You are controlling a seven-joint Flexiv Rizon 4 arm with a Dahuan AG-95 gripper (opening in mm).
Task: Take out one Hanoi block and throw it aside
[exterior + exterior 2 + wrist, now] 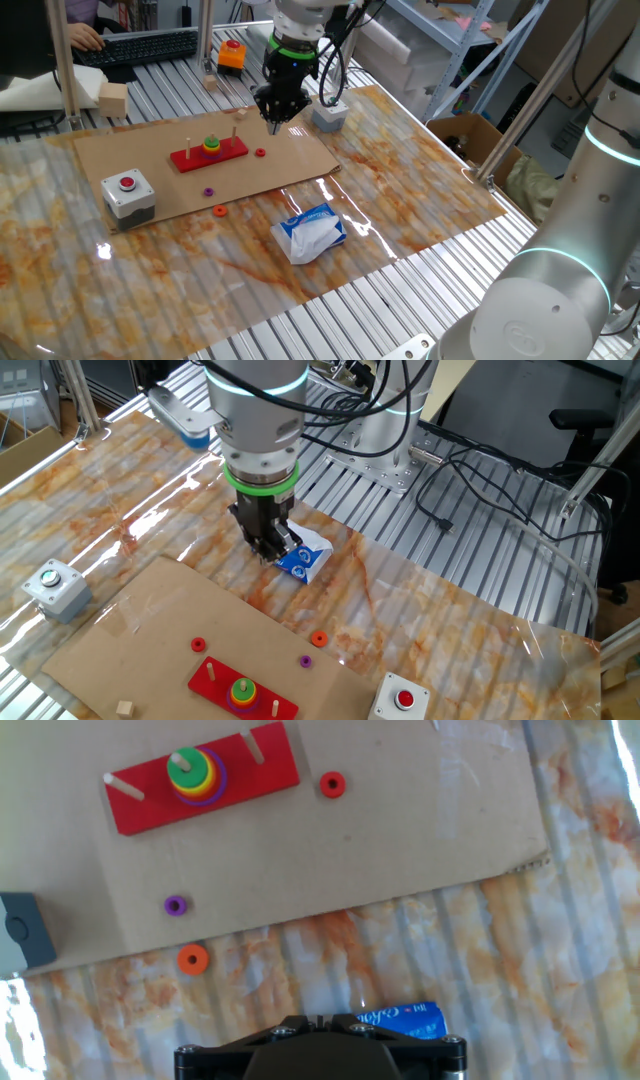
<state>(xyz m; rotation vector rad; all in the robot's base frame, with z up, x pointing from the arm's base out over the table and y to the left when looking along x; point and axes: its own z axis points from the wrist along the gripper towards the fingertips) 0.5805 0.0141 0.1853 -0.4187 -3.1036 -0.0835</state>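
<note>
Tissues in a blue and white packet (311,233) lie nearest to me on the marbled surface (420,190), toward 6 o'clock. Behind the packet a brown cardboard sheet (290,155) is spread out. At its near edge sits an orange ring (219,210), just off the cardboard. A small purple ring (208,191) lies just behind it, at about 11 o'clock from the orange one. At 9 o'clock from these two stands a grey box with a red button (128,192).

More far on the cardboard is the red Hanoi base (208,154) with three pegs. The stack of Hanoi blocks (212,145) sits on the middle peg: a green one on top, then yellow, then darker ones below. A red ring (260,152) lies apart from the base, at 3 o'clock from it.

Above the tissue packet hangs the hand (277,118). It points down and touches nothing. The fingers look drawn close together with nothing between them, but I cannot tell for certain how wide they stand. In the hand view only the black body of the hand (320,1050) shows at the bottom.

Behind the hand stands another grey box (330,115), and farther away, off the surface, an orange object (232,55) on the metal slats.
</note>
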